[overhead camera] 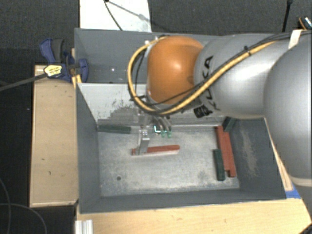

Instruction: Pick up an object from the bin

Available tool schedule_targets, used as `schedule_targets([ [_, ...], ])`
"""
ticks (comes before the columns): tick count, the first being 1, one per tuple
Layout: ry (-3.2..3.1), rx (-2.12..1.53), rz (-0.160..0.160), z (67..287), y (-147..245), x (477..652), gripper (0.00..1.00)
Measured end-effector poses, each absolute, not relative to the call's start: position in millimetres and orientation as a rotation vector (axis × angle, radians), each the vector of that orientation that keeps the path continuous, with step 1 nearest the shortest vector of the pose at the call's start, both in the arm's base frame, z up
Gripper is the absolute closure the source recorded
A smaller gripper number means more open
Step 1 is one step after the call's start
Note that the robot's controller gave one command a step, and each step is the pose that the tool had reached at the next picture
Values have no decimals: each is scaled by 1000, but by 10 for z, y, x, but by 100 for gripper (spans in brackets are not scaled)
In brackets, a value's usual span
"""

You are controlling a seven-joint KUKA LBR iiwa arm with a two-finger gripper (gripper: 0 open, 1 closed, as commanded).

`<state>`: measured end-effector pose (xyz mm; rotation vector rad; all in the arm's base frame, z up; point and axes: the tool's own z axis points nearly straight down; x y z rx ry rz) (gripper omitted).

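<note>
Pincer [145, 146] hanging low over middle of bin [89, 155], at left end of reddish-brown flat bar [163, 150] lying crosswise on bin floor. Released or clenched: cannot tell. Bar looking stiff, light, smooth; probably swinging or slipping if pinched at tip, so taking it across narrow width near middle seeming safer. Dark green stick [114, 128] lying near, leftward.
</note>
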<state>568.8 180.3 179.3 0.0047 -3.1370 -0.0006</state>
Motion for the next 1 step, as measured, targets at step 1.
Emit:
schedule_targets([
  [1, -3135, -18, 4, 659, 1129, 5466, 0],
])
